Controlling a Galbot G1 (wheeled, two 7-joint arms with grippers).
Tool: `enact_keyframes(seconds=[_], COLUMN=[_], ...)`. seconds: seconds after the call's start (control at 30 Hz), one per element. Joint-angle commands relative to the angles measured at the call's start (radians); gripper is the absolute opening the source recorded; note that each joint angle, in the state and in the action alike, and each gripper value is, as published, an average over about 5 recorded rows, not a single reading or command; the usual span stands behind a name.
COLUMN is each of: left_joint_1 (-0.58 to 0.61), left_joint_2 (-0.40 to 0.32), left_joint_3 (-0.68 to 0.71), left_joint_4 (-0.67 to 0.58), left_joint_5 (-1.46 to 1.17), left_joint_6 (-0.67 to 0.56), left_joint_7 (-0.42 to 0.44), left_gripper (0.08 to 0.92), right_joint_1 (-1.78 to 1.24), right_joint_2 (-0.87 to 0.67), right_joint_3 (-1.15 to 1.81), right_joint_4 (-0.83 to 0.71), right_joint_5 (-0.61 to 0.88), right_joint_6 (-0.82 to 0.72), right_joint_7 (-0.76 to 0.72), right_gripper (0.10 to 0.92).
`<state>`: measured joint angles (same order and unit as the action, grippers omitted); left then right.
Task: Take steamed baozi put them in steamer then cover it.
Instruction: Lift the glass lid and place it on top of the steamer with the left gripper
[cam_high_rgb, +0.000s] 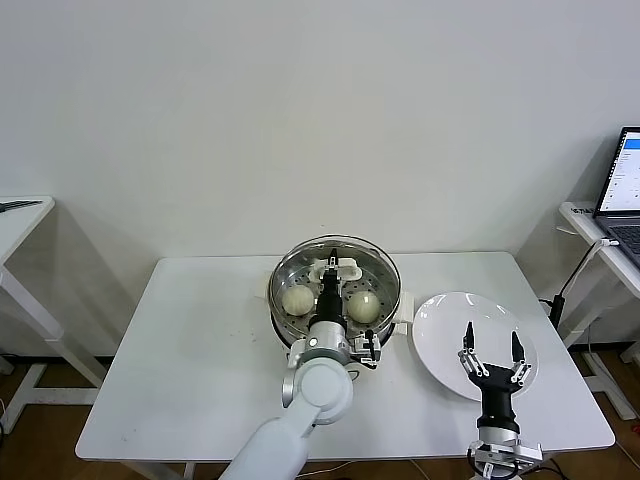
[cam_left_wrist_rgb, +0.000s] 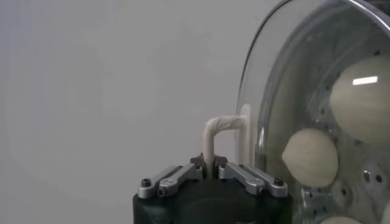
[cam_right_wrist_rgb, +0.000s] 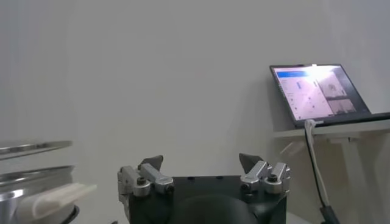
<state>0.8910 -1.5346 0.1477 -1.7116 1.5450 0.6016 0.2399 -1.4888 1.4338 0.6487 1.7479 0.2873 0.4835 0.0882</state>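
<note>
The steel steamer (cam_high_rgb: 283, 322) stands at the table's middle with white side handles. The clear glass lid (cam_high_rgb: 375, 262) is held just above it. Through the glass I see two cream-white baozi, one on the left (cam_high_rgb: 297, 300) and one on the right (cam_high_rgb: 364, 306). My left gripper (cam_high_rgb: 330, 276) reaches over the steamer's near rim and is shut on the lid's white handle (cam_high_rgb: 337, 266). The left wrist view shows the gripper (cam_left_wrist_rgb: 208, 164) pinching the handle (cam_left_wrist_rgb: 214, 129), with baozi (cam_left_wrist_rgb: 311, 157) behind the glass (cam_left_wrist_rgb: 286, 79). My right gripper (cam_high_rgb: 492, 352) is open and empty above the white plate (cam_high_rgb: 440, 320).
The white plate lies right of the steamer and holds nothing. A laptop (cam_high_rgb: 625, 185) sits on a side table at the far right, also in the right wrist view (cam_right_wrist_rgb: 317, 91). Another table's edge (cam_high_rgb: 20, 215) is at the far left. A cable (cam_high_rgb: 575, 270) hangs near the right table edge.
</note>
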Motion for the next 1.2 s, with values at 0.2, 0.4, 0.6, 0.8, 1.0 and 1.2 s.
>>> enact_keyframes(seconds=[0.2,0.4,0.6,0.8,1.0,1.2], left_joint_1=[0.009,0.012,0.014,0.017,0.016,0.019], left_joint_2=[-0.02,-0.019,-0.021,-0.02,-0.022,-0.023], left_joint_3=[-0.002,-0.003,-0.007,-0.017,-0.018,-0.023], left_joint_4=[0.027,0.03,0.038,0.045,0.048,0.054], left_joint_5=[0.03,0.032,0.036,0.039,0.041,0.04], left_joint_6=[-0.004,-0.006,-0.011,-0.016,-0.019,-0.029], left_joint_7=[-0.011,-0.012,-0.014,-0.018,-0.019,-0.024], left_gripper=[0.19,0.19,0.19,0.19,0.19,0.19], right_joint_1=[0.001,-0.001,-0.001,0.0,0.003,0.003], right_joint_2=[0.0,0.001,0.001,-0.001,-0.001,-0.002], right_joint_3=[-0.003,-0.004,-0.007,-0.007,-0.01,-0.01], right_joint_4=[-0.004,-0.005,-0.007,-0.006,-0.008,-0.009], right_joint_5=[-0.005,-0.008,-0.01,-0.01,-0.011,-0.012], right_joint_6=[0.003,0.006,0.008,0.008,0.007,0.009], right_joint_7=[-0.001,-0.001,-0.001,-0.002,-0.002,-0.002], right_gripper=[0.823,0.823,0.823,0.823,0.823,0.823])
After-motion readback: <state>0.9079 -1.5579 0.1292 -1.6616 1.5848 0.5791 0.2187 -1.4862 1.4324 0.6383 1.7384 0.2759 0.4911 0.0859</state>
